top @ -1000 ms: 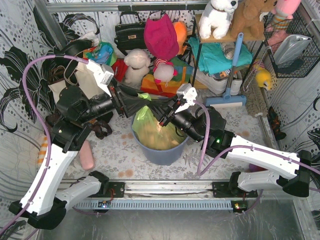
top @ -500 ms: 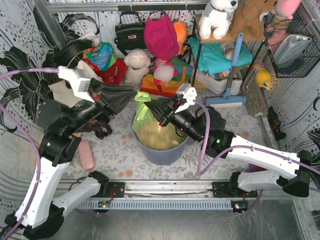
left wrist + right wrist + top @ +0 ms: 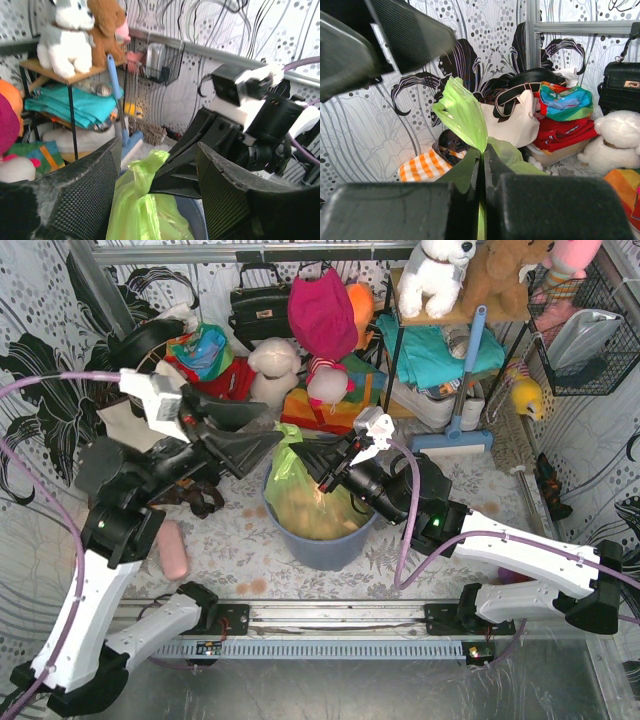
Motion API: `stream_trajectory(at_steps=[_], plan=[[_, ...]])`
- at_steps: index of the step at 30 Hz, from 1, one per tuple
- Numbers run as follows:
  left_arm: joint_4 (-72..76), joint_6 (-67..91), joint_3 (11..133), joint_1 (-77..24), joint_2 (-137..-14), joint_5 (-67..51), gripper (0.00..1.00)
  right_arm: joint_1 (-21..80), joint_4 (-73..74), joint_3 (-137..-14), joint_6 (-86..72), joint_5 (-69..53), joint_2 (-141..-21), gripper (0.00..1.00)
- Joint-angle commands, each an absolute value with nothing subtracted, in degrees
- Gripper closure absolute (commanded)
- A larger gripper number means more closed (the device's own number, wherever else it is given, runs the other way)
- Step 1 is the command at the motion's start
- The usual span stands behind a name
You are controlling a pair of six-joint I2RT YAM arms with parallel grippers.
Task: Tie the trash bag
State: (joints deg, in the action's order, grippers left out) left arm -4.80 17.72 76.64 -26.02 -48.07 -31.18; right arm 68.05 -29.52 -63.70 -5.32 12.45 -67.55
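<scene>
Above the left rim of the bin (image 3: 335,540), the left tool (image 3: 159,148) hangs spread, seemingly just clear of the upright gathered tail of the trash bag (image 3: 287,472). The bag sits inside the bin. Over the bin's middle, the right tool (image 3: 482,150) is clamped on the tail's base.

One trash bag (image 3: 287,466) is counted, set in one blue-grey bin (image 3: 330,548), and two grippers are counted beside its top: the left gripper (image 3: 277,430) and the right gripper (image 3: 305,450). Toward the far edge, several plush toys are seen, among them a white dog (image 3: 437,275), a brown bear (image 3: 500,275), a pink toy (image 3: 570,258) and a white plush (image 3: 272,370). Also counted are one black handbag (image 3: 258,308), one blue-handled broom (image 3: 467,370) and one wire basket (image 3: 545,362), with one pink bar (image 3: 175,550) near the left edge.
</scene>
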Motion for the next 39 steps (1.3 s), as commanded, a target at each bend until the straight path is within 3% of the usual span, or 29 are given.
stream_trajectory(at_steps=[1,7,13,16,24,27,29,31,34,39], plan=[[-9.52,15.02,78.4,-26.2,-50.27,-35.31,0.3,68.11,-30.8,-63.81,-6.5,13.0,-66.39,1.0],[-10.93,13.04,78.61,-26.23,-52.61,-35.89,0.28,68.12,-30.91,-63.9,-6.72,12.86,-66.35,1.0],[-9.03,13.37,78.2,-26.24,-53.15,-38.01,0.64,68.15,-31.06,-63.9,-7.07,12.83,-66.52,1.0],[-8.22,13.69,78.2,-26.23,-52.55,-38.57,0.75,68.15,-31.08,-63.83,-7.2,12.98,-66.62,1.0],[-0.5,17.22,77.8,-26.27,-50.19,-37.49,0.82,68.17,-30.07,-63.32,-7.7,15.46,-66.71,1.0],[5.38,21.01,76.15,-26.28,-49.25,-35.52,0.8,68.15,-29.89,-62.94,-8.19,15.85,-66.86,1.0],[9.68,23.49,74.32,-26.23,-48.73,-33.76,0.69,68.07,-29.82,-62.78,-8.47,15.95,-66.95,1.0],[12.89,25.08,72.94,-26.21,-48.5,-33.01,0.65,68.11,-29.88,-62.74,-8.65,15.91,-66.97,1.0],[13.2,26.14,71.92,-26.2,-47.91,-30.63,0.64,68.14,-29.81,-62.92,-8.85,16.02,-66.82,1.0],[9.92,28.93,68.77,-26.25,-44.56,-25.89,0.46,68.18,-30.16,-63.19,-8.96,16.14,-66.45,1.0]])
